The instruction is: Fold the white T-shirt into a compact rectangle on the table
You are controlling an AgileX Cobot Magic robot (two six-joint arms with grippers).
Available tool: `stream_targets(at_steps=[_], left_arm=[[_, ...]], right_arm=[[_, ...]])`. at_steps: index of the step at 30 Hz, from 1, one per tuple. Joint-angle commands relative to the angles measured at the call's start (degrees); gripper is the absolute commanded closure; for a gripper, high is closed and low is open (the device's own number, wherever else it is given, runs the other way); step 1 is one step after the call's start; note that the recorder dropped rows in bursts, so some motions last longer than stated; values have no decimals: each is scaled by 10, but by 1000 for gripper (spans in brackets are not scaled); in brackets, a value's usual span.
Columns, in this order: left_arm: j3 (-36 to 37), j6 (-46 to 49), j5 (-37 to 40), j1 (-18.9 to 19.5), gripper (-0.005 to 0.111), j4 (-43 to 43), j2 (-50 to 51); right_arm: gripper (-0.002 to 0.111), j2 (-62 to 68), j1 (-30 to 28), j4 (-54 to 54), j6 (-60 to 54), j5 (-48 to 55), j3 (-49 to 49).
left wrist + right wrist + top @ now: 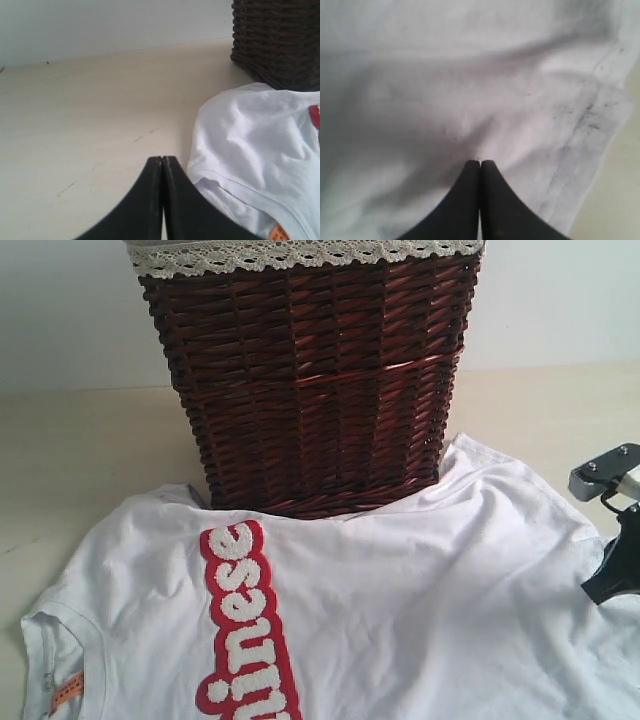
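I see the white T-shirt (420,580) spread flat on the table (80,450), its far edge at the foot of the dark wicker basket (310,380), with the red lettered band (245,625) facing up. My left gripper (162,159) has its jaws pressed together on nothing, over bare table just beside the shirt's neck end. My right gripper (480,162) is clenched too, its tips pinching the fabric near a stitched edge.

A: What does the table (80,450) carry?
B: The white T-shirt (420,590), spread out, red lettering up; behind it a dark wicker basket (310,390), upright, its foot touching the shirt's far edge; cream surface shows either side.
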Motion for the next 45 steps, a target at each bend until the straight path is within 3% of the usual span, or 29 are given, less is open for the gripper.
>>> stream_targets(at_steps=[1,3,6,12,18,27,33,36,38,41,43,45], left_arm=[[-1,1,-6,-2,107,-4,-3],[-1,1,-6,-2,107,-4,-3],[-1,1,-6,-2,107,-4,-3],[-1,1,-6,-2,107,-4,-3],[-1,1,-6,-2,107,-4,-3],[-1,1,-6,-2,107,-4,-3],[-1,1,-6,-2,107,-4,-3],[-1,1,-6,-2,107,-4,-3],[-1,1,-6,-2,107,-4,-3],[-1,1,-6,-2,107,-4,-3],[-1,1,-6,-2,107,-4,-3],[-1,1,-6,-2,107,-4,-3]], right_arm=[[108,-80,-2,7,-21,-10,4],[108,-122,-2,15,-51,-14,16],[108,-157,-1,65,-201,8,54],[108,-123,-1,143,-450,17,161],[108,-91,-1,131,-435,8,205],[108,-113,-1,-48,-287,114,223],[108,-213,-1,-5,-282,82,215],[108,-268,-1,59,-284,75,189],[108,-302,-1,167,-317,69,168],[108,-308,-1,455,-488,95,150],[108,-278,-1,645,-641,176,147],[108,-228,7,752,-642,275,145]])
